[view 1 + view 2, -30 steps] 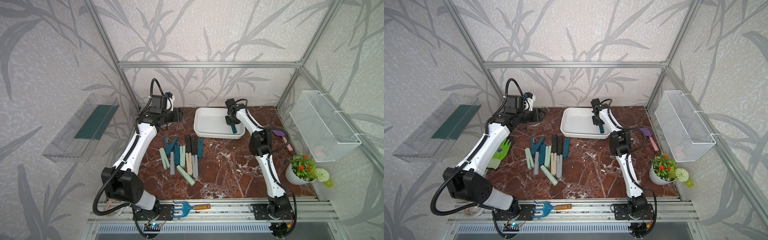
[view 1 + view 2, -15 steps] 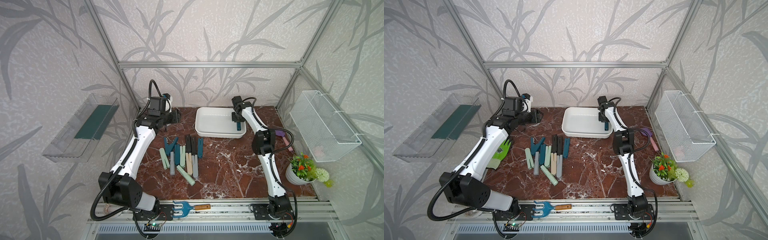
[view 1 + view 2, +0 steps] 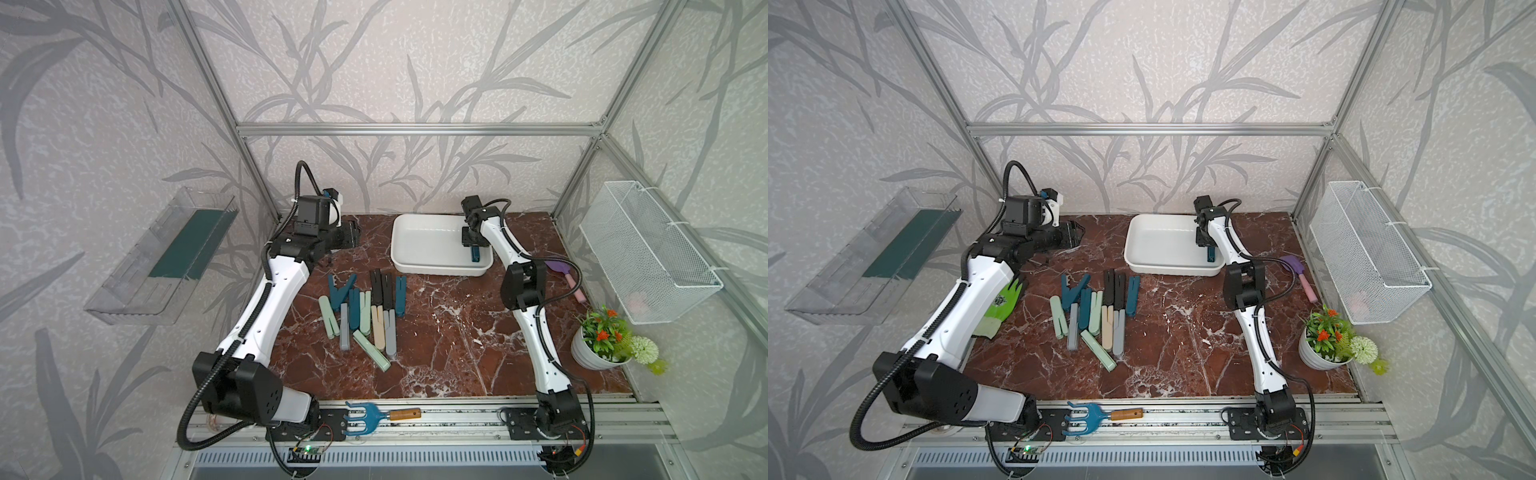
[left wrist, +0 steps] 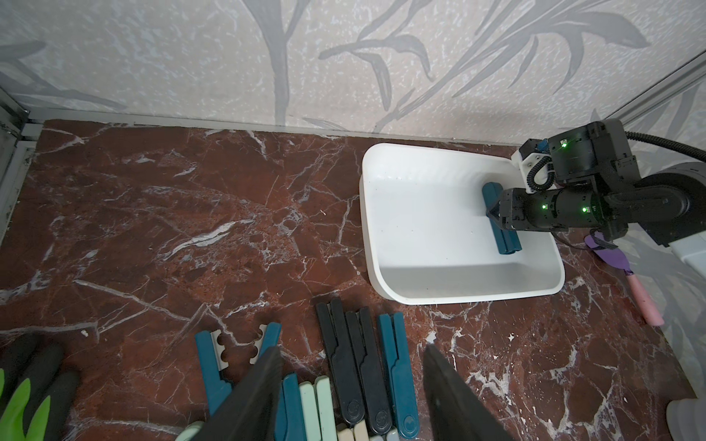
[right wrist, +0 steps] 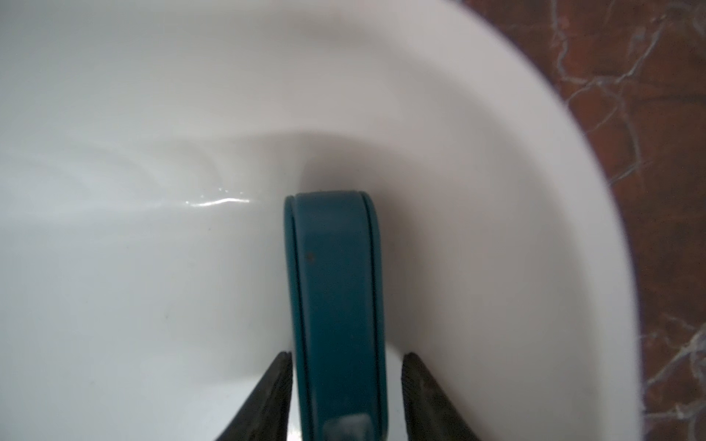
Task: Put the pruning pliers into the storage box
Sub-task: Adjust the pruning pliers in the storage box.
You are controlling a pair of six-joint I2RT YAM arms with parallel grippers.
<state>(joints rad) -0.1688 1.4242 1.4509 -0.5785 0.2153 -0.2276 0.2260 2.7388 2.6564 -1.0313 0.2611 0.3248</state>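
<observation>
A bunch of pruning pliers (image 3: pixel 365 316) lies on the marble table (image 3: pixel 457 332). Just beyond them the left gripper (image 4: pixel 352 347) hangs spread and empty. Farther back, a teal plier (image 4: pixel 500 236) rests inside the storage box (image 3: pixel 424 241), between the right gripper's (image 5: pixel 346 354) parted jaws, which seem not to clamp it.

Marble table (image 3: pixel 457 340) — pruning pliers (image 3: pixel 365 313), storage box (image 3: pixel 432 245), spatula (image 3: pixel 559 268), flowerpot (image 3: pixel 590 357), glove (image 3: pixel 1003 303).

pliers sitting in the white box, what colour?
The pliers are dark teal, clearest in the right wrist view against the white storage box.
</observation>
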